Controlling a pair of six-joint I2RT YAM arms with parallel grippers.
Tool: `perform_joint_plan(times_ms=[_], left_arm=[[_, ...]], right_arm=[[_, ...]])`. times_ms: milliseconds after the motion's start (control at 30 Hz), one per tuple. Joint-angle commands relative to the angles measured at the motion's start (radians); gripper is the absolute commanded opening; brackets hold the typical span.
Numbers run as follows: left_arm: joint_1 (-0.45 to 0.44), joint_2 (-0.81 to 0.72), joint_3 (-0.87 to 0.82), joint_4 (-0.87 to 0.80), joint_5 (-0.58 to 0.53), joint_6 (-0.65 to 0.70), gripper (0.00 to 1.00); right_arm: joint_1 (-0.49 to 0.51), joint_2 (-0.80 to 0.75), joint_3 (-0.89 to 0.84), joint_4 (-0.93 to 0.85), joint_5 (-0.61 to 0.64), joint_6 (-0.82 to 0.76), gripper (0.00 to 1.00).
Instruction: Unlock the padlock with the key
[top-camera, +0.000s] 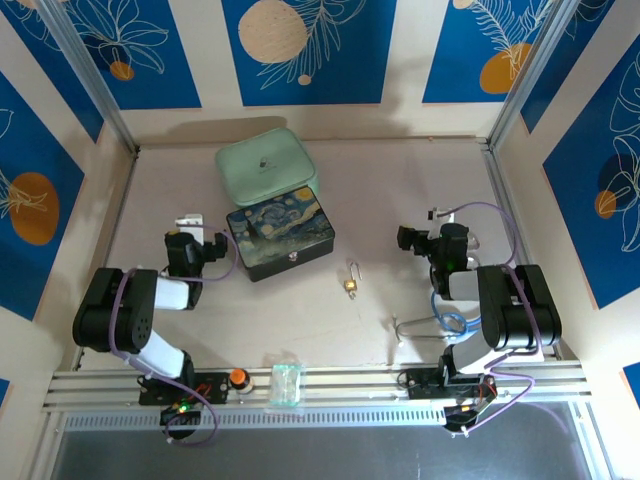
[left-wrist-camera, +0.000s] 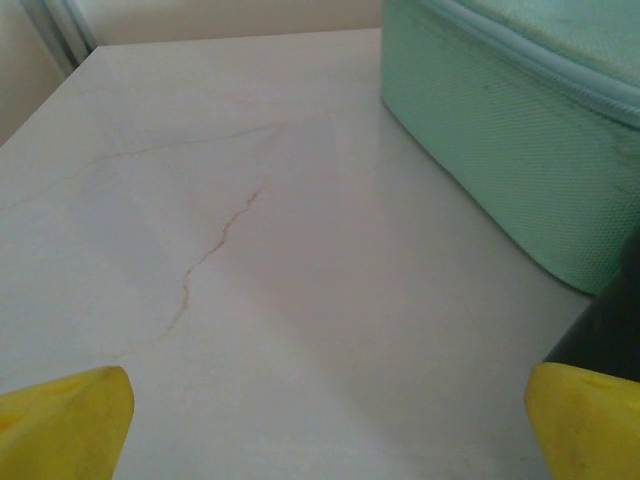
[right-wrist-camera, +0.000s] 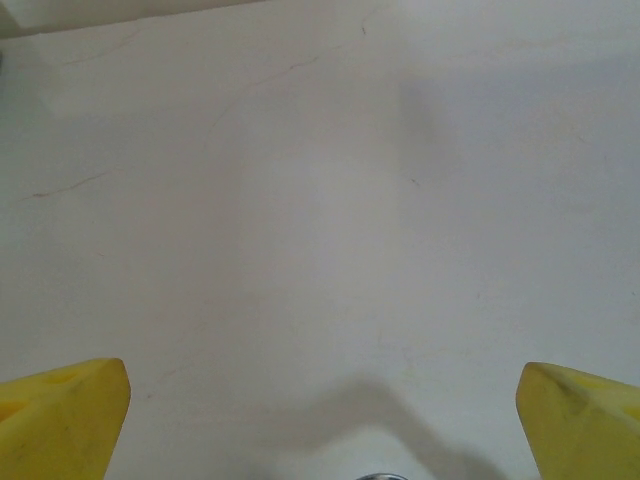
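Padlock (top-camera: 351, 284) lies mid-counter (top-camera: 400, 170), shackle toward the far edge, nearer the right tool (top-camera: 437, 215). That and the left tool (top-camera: 190, 220) gape empty.

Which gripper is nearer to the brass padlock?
Right. The right gripper is right of the padlock; the left gripper is farther off, left of the painted box.

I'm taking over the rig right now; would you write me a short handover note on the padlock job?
Left gripper: open, empty, over bare table beside the mint case.
Right gripper: open, empty, over bare table.
The padlock lies mid-table, between the arms. The key is too small to make out.
Done: the padlock is unlocked.
Left: nothing more to unlock.
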Motion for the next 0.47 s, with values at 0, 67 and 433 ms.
perform_joint_plan(times_ms=[0,67,433], left_arm=[[0.001,0.004,0.017,0.026,0.089,0.033,0.99],[0.003,0.010,0.025,0.024,0.103,0.037,0.99],[0.002,0.007,0.022,0.025,0.100,0.039,0.99]], right_arm=[[0.000,-0.003,0.025,0.046,-0.013,-0.025,0.99],[0.000,-0.004,0.024,0.048,-0.013,-0.025,0.99],[-0.005,-0.004,0.024,0.050,-0.026,-0.024,0.99]])
